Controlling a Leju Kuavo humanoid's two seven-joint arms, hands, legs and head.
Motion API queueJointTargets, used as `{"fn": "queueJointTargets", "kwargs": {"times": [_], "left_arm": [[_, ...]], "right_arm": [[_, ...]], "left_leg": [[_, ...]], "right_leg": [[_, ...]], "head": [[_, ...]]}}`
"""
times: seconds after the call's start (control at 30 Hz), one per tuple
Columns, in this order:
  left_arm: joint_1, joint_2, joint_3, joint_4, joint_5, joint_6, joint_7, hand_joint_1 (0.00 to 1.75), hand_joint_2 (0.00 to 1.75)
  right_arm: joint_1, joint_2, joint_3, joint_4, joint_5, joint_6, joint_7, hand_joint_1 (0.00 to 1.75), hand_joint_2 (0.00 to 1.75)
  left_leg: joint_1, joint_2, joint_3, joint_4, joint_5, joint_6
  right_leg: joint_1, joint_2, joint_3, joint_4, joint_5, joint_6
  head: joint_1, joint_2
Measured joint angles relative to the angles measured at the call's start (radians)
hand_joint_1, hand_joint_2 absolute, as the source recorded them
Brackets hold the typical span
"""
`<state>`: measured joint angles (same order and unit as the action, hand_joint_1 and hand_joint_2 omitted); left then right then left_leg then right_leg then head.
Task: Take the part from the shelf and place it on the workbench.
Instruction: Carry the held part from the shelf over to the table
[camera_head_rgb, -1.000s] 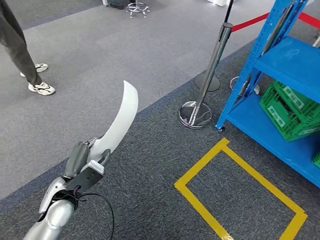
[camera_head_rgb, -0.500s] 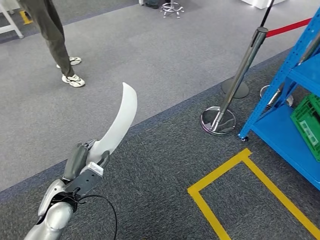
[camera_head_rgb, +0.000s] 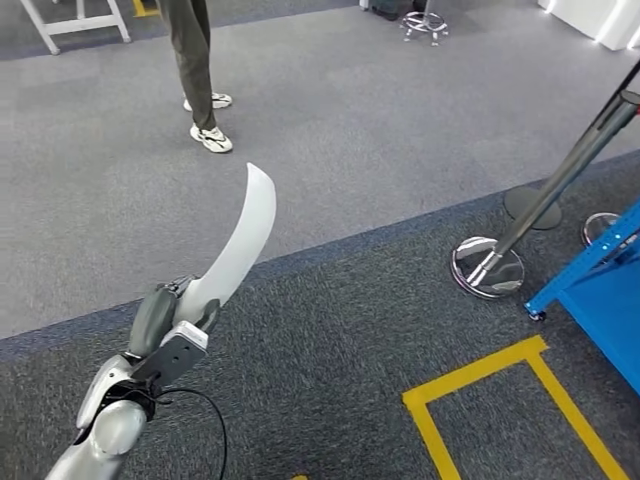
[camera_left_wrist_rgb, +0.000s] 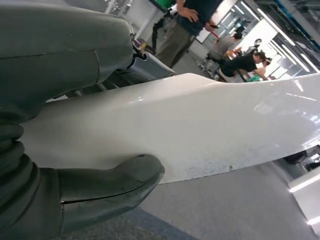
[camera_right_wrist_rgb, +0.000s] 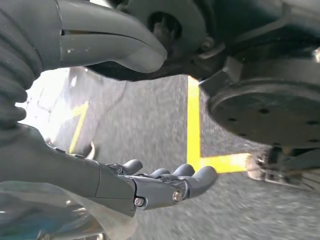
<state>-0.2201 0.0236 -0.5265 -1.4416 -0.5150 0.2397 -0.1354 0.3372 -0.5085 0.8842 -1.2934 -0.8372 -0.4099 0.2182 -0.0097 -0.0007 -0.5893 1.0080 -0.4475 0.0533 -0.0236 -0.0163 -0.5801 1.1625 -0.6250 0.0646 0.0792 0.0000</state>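
One white curved part (camera_head_rgb: 240, 235) is held by the left hand (camera_head_rgb: 162, 325). The hand grips the wide end of the part. The rest of the part sticks up and away from the hand toward about 1 o'clock, and its tip bends a little to the left. In the left wrist view the grey thumb (camera_left_wrist_rgb: 113, 187) presses on one side of the white part (camera_left_wrist_rgb: 196, 125) and the rest of the hand sits on the other side, so the part is squeezed between them.

The right hand (camera_right_wrist_rgb: 113, 165) holds nothing. Its fingers (camera_right_wrist_rgb: 181, 182) are stretched out and apart from the thumb, over the dark carpet and a strip of yellow tape.

At 12 o'clock from the part, far back on the grey floor, a person's legs and shoes (camera_head_rgb: 204, 110) stand. At 3 o'clock are a silver post with a round base (camera_head_rgb: 489, 265) and the corner of a blue shelf (camera_head_rgb: 604, 280). Yellow tape (camera_head_rgb: 483, 375) marks a box on the floor at about 4 o'clock.
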Motion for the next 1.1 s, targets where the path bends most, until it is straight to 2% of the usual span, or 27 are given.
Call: {"fn": "queueJointTargets", "kwargs": {"times": [0.03, 0.07, 0.1, 0.13, 0.17, 0.2, 0.23, 0.3, 0.37, 0.43, 0.47, 0.5, 0.53, 0.57, 0.6, 0.63, 0.67, 0.73, 0.77, 0.8, 0.87, 0.9, 0.97, 1.0, 1.03, 1.07, 1.1], "left_arm": [[0.001, -0.001, 0.000, 0.000, 0.000, 0.000, 0.000, 1.75, 1.75], [0.002, -0.001, 0.000, 0.000, 0.000, 0.000, 0.000, 1.75, 1.75], [0.003, -0.001, 0.000, 0.000, 0.000, 0.000, 0.000, 1.75, 1.75], [0.003, -0.001, 0.000, 0.000, 0.000, 0.000, 0.000, 1.75, 1.75], [0.003, -0.002, 0.000, 0.000, 0.000, 0.000, 0.000, 1.75, 1.75], [0.003, -0.002, 0.000, 0.000, 0.000, 0.000, 0.000, 1.75, 1.75], [0.003, -0.002, 0.000, 0.000, 0.001, 0.001, -0.001, 1.75, 1.75], [0.028, -0.004, 0.010, -0.017, 0.035, 0.035, -0.037, 1.75, 1.75], [0.152, -0.013, 0.069, -0.112, 0.150, 0.164, -0.165, 1.75, 1.75], [0.355, -0.037, 0.194, -0.267, 0.315, 0.313, -0.349, 1.75, 1.75], [0.448, -0.060, 0.275, -0.336, 0.377, 0.342, -0.420, 1.75, 1.75], [0.520, -0.085, 0.358, -0.391, 0.411, 0.337, -0.465, 1.75, 1.75], [0.573, -0.114, 0.430, -0.434, 0.414, 0.289, -0.485, 1.75, 1.75], [0.612, -0.143, 0.496, -0.472, 0.396, 0.212, -0.489, 1.75, 1.75], [0.642, -0.169, 0.547, -0.503, 0.370, 0.128, -0.487, 1.75, 1.75], [0.668, -0.195, 0.590, -0.533, 0.348, 0.055, -0.484, 1.75, 1.75], [0.690, -0.218, 0.631, -0.558, 0.333, 0.009, -0.481, 1.75, 1.75], [0.717, -0.254, 0.696, -0.597, 0.324, -0.015, -0.478, 1.75, 1.75], [0.725, -0.268, 0.721, -0.613, 0.324, -0.017, -0.478, 1.75, 1.75], [0.731, -0.277, 0.742, -0.626, 0.324, -0.019, -0.478, 1.75, 1.75], [0.743, -0.292, 0.771, -0.648, 0.324, -0.028, -0.478, 1.75, 1.75], [0.747, -0.296, 0.780, -0.655, 0.325, -0.031, -0.478, 1.75, 1.75], [0.748, -0.297, 0.785, -0.664, 0.330, -0.029, -0.476, 1.75, 1.75], [0.745, -0.293, 0.783, -0.664, 0.336, -0.022, -0.474, 1.75, 1.75], [0.741, -0.286, 0.778, -0.664, 0.346, -0.011, -0.471, 1.75, 1.75], [0.737, -0.276, 0.771, -0.664, 0.358, 0.003, -0.469, 1.75, 1.75], [0.733, -0.266, 0.762, -0.663, 0.371, 0.017, -0.467, 1.75, 1.75]], "right_arm": [[0.001, 0.000, 0.000, 0.000, 0.000, 0.000, 0.000, 0.00, 1.75], [0.001, 0.000, 0.000, 0.000, 0.000, 0.000, 0.001, 0.00, 1.75], [0.002, 0.000, 0.000, 0.000, 0.000, 0.000, 0.001, 0.00, 1.75], [0.003, 0.000, 0.000, 0.000, -0.001, 0.000, 0.002, 0.00, 1.75], [0.003, 0.000, 0.000, 0.000, 0.000, 0.000, 0.002, 0.00, 1.75], [0.003, 0.000, 0.000, 0.000, 0.000, 0.000, 0.001, 0.00, 1.75], [0.002, 0.000, 0.000, 0.000, 0.001, -0.001, 0.001, 0.00, 1.75], [-0.005, -0.004, 0.009, -0.003, 0.050, -0.025, -0.002, 0.00, 1.75], [-0.026, -0.020, 0.064, -0.028, 0.208, -0.102, 0.000, 0.00, 1.75], [-0.044, -0.048, 0.160, -0.077, 0.383, -0.202, 0.016, 0.00, 1.75], [-0.042, -0.061, 0.204, -0.103, 0.430, -0.240, 0.029, 0.00, 1.75], [-0.034, -0.071, 0.235, -0.125, 0.451, -0.265, 0.042, 0.00, 1.75], [-0.021, -0.078, 0.253, -0.143, 0.456, -0.278, 0.053, 0.00, 1.75], [-0.008, -0.085, 0.261, -0.159, 0.458, -0.283, 0.061, 0.00, 1.75], [0.000, -0.090, 0.265, -0.172, 0.462, -0.285, 0.066, 0.00, 1.75], [0.003, -0.096, 0.267, -0.184, 0.466, -0.287, 0.067, 0.00, 1.75], [0.003, -0.102, 0.269, -0.195, 0.469, -0.288, 0.068, 0.00, 1.75], [0.003, -0.109, 0.269, -0.213, 0.472, -0.289, 0.068, 0.00, 1.75], [0.005, -0.112, 0.270, -0.219, 0.471, -0.289, 0.067, 0.00, 1.75], [0.003, -0.115, 0.271, -0.224, 0.466, -0.289, 0.065, 0.00, 1.75], [-0.014, -0.118, 0.278, -0.227, 0.429, -0.289, 0.052, 0.00, 1.75], [-0.032, -0.118, 0.285, -0.224, 0.391, -0.288, 0.036, 0.00, 1.75], [-0.074, -0.116, 0.306, -0.197, 0.285, -0.270, -0.017, 0.00, 1.75], [-0.095, -0.113, 0.316, -0.172, 0.230, -0.252, -0.049, 0.00, 1.75], [-0.116, -0.106, 0.322, -0.137, 0.176, -0.226, -0.085, 0.00, 1.75], [-0.136, -0.096, 0.324, -0.097, 0.131, -0.198, -0.118, 0.00, 1.75], [-0.155, -0.083, 0.323, -0.052, 0.093, -0.170, -0.151, 0.00, 1.75]], "left_leg": [[-0.001, -0.011, 0.000, 0.000, -0.001, 0.001], [-0.002, -0.024, 0.001, 0.001, -0.001, 0.002], [-0.003, -0.037, 0.002, 0.001, -0.002, 0.003], [-0.003, -0.051, 0.004, 0.002, -0.002, 0.002], [-0.002, -0.064, 0.005, 0.004, -0.004, 0.000], [-0.002, -0.077, 0.005, 0.007, -0.006, -0.003], [-0.003, -0.090, 0.002, 0.012, -0.008, -0.007], [-0.001, -0.112, -0.009, 0.017, -0.010, -0.019], [0.001, -0.121, -0.012, 0.018, -0.014, -0.032], [0.000, -0.086, -0.017, 0.053, -0.044, -0.043], [0.001, -0.061, -0.036, 0.101, -0.074, -0.048], [0.001, -0.039, -0.069, 0.165, -0.109, -0.053], [0.002, -0.028, -0.107, 0.234, -0.141, -0.056], [0.004, -0.021, -0.138, 0.287, -0.161, -0.059], [0.006, -0.017, -0.150, 0.307, -0.160, -0.061], [0.009, -0.011, -0.139, 0.286, -0.142, -0.063], [0.012, -0.001, -0.104, 0.228, -0.112, -0.064], [0.014, 0.043, -0.018, 0.088, -0.065, -0.059], [0.013, 0.060, 0.010, 0.047, -0.055, -0.054], [0.010, 0.069, 0.022, 0.030, -0.053, -0.048], [0.007, 0.050, 0.026, 0.026, -0.051, -0.033], [0.008, 0.041, 0.029, 0.019, -0.048, -0.026], [0.013, 0.024, 0.037, 0.005, -0.039, -0.014], [0.012, 0.016, 0.038, 0.002, -0.037, -0.011], [0.011, 0.008, 0.038, 0.002, -0.037, -0.008], [0.009, -0.001, 0.039, 0.003, -0.037, -0.006], [0.007, -0.009, 0.041, 0.003, -0.039, -0.004]], "right_leg": [[0.001, 0.011, -0.040, 0.070, -0.024, 0.000], [0.001, 0.014, -0.072, 0.118, -0.031, 0.000], [0.002, 0.015, -0.088, 0.129, -0.017, -0.001], [0.002, 0.018, -0.082, 0.096, 0.017, -0.001], [0.000, 0.028, -0.061, 0.032, 0.062, -0.002], [-0.003, 0.054, -0.034, -0.038, 0.097, -0.004], [-0.006, 0.079, -0.007, -0.096, 0.120, -0.006], [-0.007, 0.111, 0.018, -0.142, 0.126, -0.013], [-0.006, 0.101, 0.025, -0.147, 0.125, -0.025], [-0.008, 0.091, 0.039, -0.155, 0.122, -0.038], [-0.008, 0.078, 0.047, -0.158, 0.118, -0.044], [-0.005, 0.061, 0.054, -0.159, 0.112, -0.048], [-0.002, 0.039, 0.058, -0.159, 0.106, -0.050], [0.000, 0.014, 0.058, -0.159, 0.101, -0.050], [0.002, -0.009, 0.059, -0.159, 0.095, -0.050], [0.003, -0.029, 0.060, -0.159, 0.090, -0.049], [0.003, -0.045, 0.062, -0.159, 0.086, -0.046], [0.005, -0.069, 0.079, -0.159, 0.076, -0.037], [0.005, -0.078, 0.088, -0.160, 0.072, -0.030], [0.005, -0.088, 0.096, -0.161, 0.068, -0.023], [0.002, -0.104, 0.111, -0.169, 0.063, -0.010], [0.000, -0.095, 0.115, -0.168, 0.058, -0.005], [-0.001, -0.043, 0.096, -0.118, 0.024, 0.000], [-0.002, -0.012, 0.066, -0.062, -0.004, 0.001], [-0.001, 0.006, 0.027, 0.009, -0.031, 0.001], [-0.001, 0.013, -0.011, 0.072, -0.046, 0.002], [0.000, 0.016, -0.039, 0.107, -0.041, 0.001]], "head": [[0.002, 0.000], [0.002, 0.000], [0.002, 0.000], [0.002, 0.000], [0.002, 0.000], [0.003, 0.000], [0.002, 0.000], [0.002, 0.000], [0.004, 0.000], [0.000, 0.000], [-0.004, 0.000], [-0.009, 0.000], [-0.012, 0.000], [-0.013, 0.000], [-0.013, 0.000], [-0.012, 0.000], [-0.013, 0.000], [-0.013, 0.000], [-0.013, 0.000], [-0.012, 0.000], [-0.012, 0.000], [-0.010, 0.000], [-0.004, 0.000], [0.000, 0.000], [0.002, 0.000], [0.004, 0.000], [0.004, 0.000]]}}
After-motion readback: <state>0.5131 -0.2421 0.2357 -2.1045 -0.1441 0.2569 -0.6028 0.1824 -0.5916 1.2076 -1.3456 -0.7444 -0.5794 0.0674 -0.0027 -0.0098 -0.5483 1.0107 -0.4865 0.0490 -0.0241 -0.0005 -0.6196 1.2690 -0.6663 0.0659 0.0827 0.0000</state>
